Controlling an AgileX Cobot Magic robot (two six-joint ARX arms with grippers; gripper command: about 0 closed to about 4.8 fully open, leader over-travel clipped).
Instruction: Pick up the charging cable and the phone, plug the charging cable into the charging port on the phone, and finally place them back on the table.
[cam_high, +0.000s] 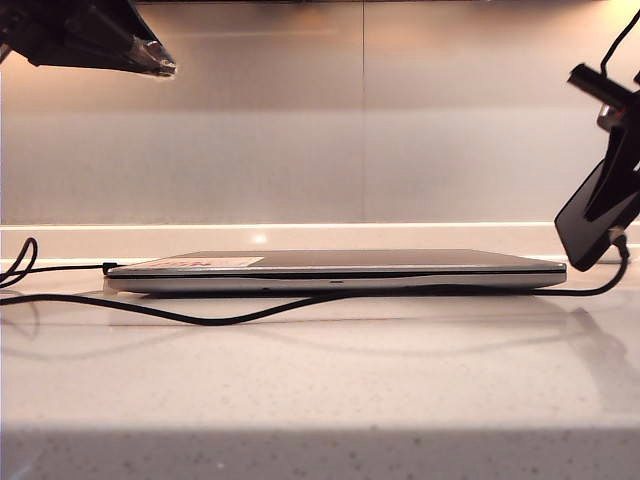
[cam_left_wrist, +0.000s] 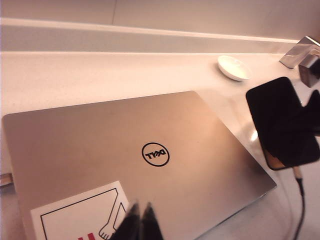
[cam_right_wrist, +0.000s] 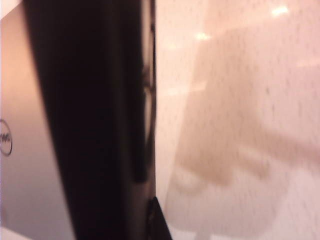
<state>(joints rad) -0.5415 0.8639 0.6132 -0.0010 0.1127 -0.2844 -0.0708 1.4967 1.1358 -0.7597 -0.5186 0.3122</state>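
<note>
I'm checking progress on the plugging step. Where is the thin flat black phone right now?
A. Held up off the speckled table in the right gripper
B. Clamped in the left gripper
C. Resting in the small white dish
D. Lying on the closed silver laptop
A: the thin flat black phone hangs in the right gripper above the table, with the charging cable running from its lower end.

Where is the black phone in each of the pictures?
Exterior view: the phone hangs tilted at the right edge, held by the right gripper.
Left wrist view: the phone is raised beside the laptop's corner.
Right wrist view: dark slab filling the near middle.
Shared landmark: the grey laptop.
</note>
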